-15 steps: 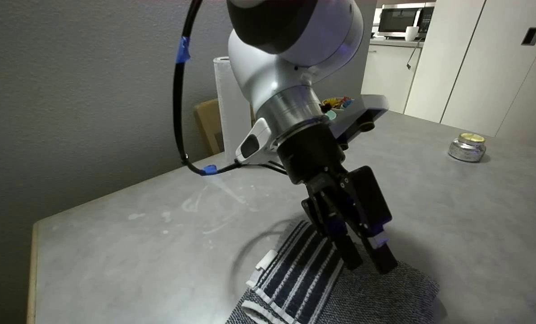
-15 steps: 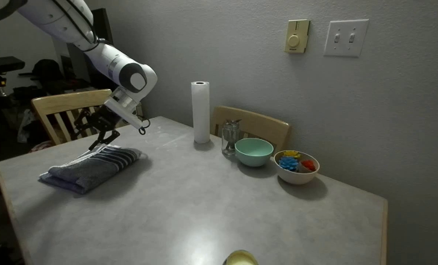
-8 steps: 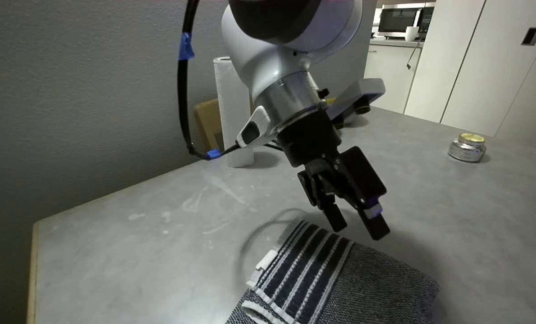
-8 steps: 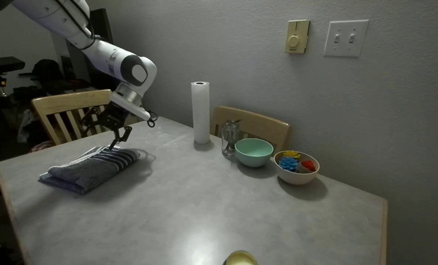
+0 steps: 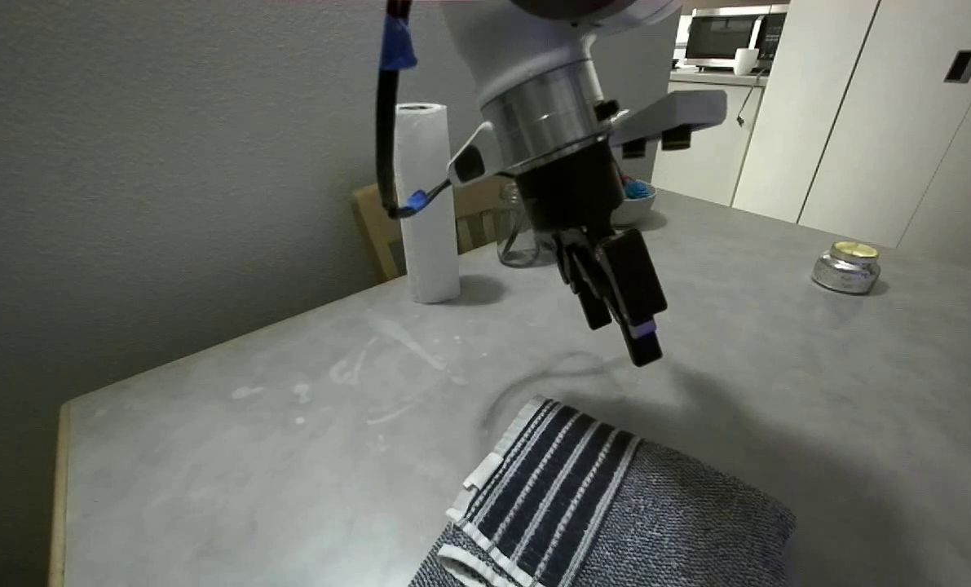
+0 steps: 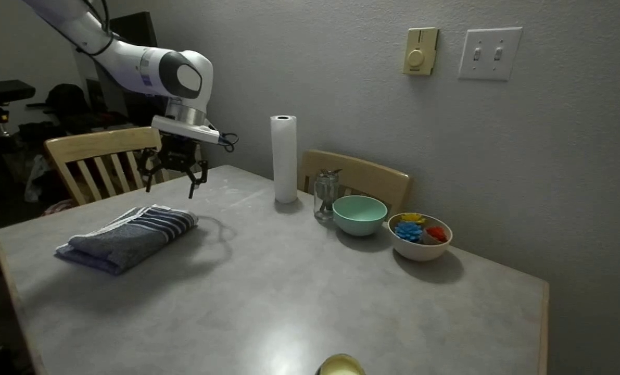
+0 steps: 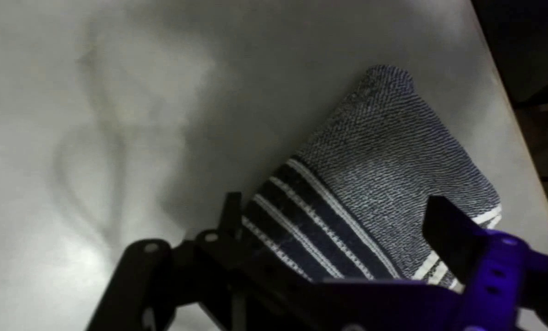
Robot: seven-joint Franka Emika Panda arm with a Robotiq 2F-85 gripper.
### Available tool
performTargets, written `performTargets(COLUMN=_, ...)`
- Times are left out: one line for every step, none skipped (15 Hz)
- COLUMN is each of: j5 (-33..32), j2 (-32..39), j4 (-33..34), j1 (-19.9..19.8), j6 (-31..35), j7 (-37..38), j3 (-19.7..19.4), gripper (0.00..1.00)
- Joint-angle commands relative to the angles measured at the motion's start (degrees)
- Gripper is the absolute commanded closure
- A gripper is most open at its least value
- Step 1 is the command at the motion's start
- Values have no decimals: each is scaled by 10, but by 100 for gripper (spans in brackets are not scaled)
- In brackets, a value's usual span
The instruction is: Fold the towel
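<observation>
The towel (image 5: 689,514) lies folded into a compact, layered stack on the table. It is dark grey and speckled, with a dark-and-light striped band and pale edges. In an exterior view the whole stack shows near the table's corner (image 6: 127,242). In the wrist view it lies below the jaws (image 7: 384,151), its lower part hidden by the gripper. My gripper (image 6: 169,191) is open and empty, pointing down above the towel and apart from it. In an exterior view the gripper (image 5: 622,338) hangs beyond the striped end. Its fingers stand wide apart in the wrist view (image 7: 336,207).
A white paper-towel roll (image 6: 284,159) stands upright near the wall. Beside it are a glass jar (image 6: 325,198), a mint bowl (image 6: 359,219) and a white bowl (image 6: 419,252) with coloured pieces. A silver candle jar (image 5: 846,269) stands on the table. Wooden chairs (image 6: 104,138) stand behind.
My gripper has risen away from the towel, moved toward the paper-towel roll and turned from tilted to nearly straight down. It stays open. The towel lies as before.
</observation>
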Motion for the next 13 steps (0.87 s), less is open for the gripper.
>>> performTargets(j5=-34, j2=-93, j4=-106, j1=-3, j6=83, j7=68, j3=-18, gripper=0)
performTargets(j5=-46, j2=-108, j4=-121, j1=-2, j6=99, j7=92, j3=-23, gripper=0)
performTargets(j5=-59, j2=-122, j4=-136, j1=0, j6=115, j7=116, j3=-27, gripper=0)
performTargets(j5=-76, j2=-133, j4=-147, j1=2, j6=128, j7=144, j3=-32, gripper=0)
performTargets(j5=-90, j2=-141, j4=-155, j1=3, j6=134, j7=167, j3=-35, gripper=0)
performTargets(j5=-94, j2=-143, j4=-157, j1=0, j6=130, j7=178, j3=-36, gripper=0)
performTargets(j5=-90, j2=-137, j4=-153, j1=-4, j6=115, j7=183, j3=-35, gripper=0)
performTargets(j5=-82, j2=-121, j4=-123, j1=-4, j6=105, j7=166, j3=-27, gripper=0)
performTargets(j5=-82, j2=-124, j4=-129, j1=-4, j6=105, j7=172, j3=-29, gripper=0)
performTargets(j5=-82, j2=-124, j4=-132, j1=-5, j6=105, j7=175, j3=-30, gripper=0)
performTargets(j5=-82, j2=-124, j4=-134, j1=-5, j6=105, j7=176, j3=-31, gripper=0)
performTargets(j5=-82, j2=-124, j4=-135, j1=-5, j6=105, j7=177, j3=-31, gripper=0)
performTargets(j5=-82, j2=-124, j4=-135, j1=-5, j6=105, j7=178, j3=-31, gripper=0)
